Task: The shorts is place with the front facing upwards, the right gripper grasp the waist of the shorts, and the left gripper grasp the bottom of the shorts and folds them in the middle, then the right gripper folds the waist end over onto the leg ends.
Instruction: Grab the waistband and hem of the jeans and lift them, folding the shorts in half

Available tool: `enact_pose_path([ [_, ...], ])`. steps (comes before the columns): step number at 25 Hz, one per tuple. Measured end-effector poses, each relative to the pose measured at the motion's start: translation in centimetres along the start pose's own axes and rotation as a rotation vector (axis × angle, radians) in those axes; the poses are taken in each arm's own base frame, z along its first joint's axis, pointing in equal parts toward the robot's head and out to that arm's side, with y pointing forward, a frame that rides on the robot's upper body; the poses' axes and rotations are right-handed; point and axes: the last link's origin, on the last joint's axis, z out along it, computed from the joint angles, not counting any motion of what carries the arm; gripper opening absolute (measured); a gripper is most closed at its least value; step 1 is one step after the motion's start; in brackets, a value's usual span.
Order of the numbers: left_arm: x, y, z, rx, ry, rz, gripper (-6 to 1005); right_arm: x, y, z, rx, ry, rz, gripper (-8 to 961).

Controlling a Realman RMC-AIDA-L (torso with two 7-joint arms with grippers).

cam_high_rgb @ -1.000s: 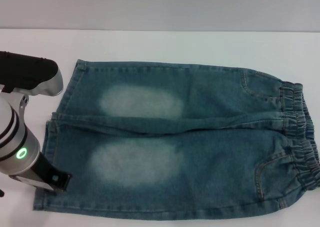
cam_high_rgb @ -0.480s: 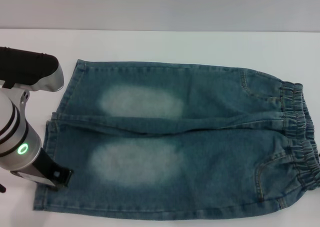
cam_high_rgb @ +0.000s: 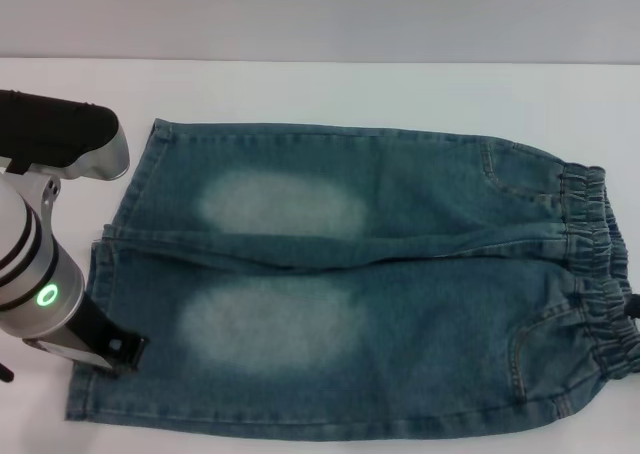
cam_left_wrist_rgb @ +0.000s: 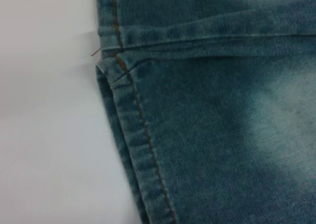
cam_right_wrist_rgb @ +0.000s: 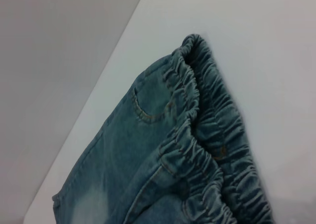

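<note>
The right wrist view shows the blue denim shorts (cam_right_wrist_rgb: 148,169) with pale faded patches lying flat on the white tabletop (cam_right_wrist_rgb: 256,46). Its ruffled elastic waist end (cam_right_wrist_rgb: 212,135) crosses the view as a thick band of gathered folds, and just beside this band there is a curved stitched pocket (cam_right_wrist_rgb: 148,108) in brown thread. A pale faded patch (cam_right_wrist_rgb: 89,204) shows on the denim farther from the waist end, and past the tabletop's far edge there is a plain grey wall (cam_right_wrist_rgb: 54,61).

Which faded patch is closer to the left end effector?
The lower, larger faded patch on the near leg; the left end effector is beside that leg's hem.
</note>
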Motion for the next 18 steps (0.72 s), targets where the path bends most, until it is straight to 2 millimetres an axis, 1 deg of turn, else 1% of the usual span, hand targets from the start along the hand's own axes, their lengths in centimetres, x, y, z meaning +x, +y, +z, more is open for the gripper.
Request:
enact_pose_path([
  [5,0.1,0.0,0.0,0.0,0.002,0.002,24,0.2,0.1,0.8,-0.018,0.017,0.002,803],
  [9,0.1,0.0,0.0,0.0,0.003,0.001,27,0.4,0.2,1.3,-0.029,0.03,0.006,783],
  [13,0.1,0.0,0.0,0.0,0.003,0.002,30,0.3,0.5,1.3,-0.034,0.036,-0.003,764],
  [18,0.1,0.0,-0.1,0.0,0.003,0.004,34,-0.3,1.0,0.7,-0.034,0.024,-0.033,740],
])
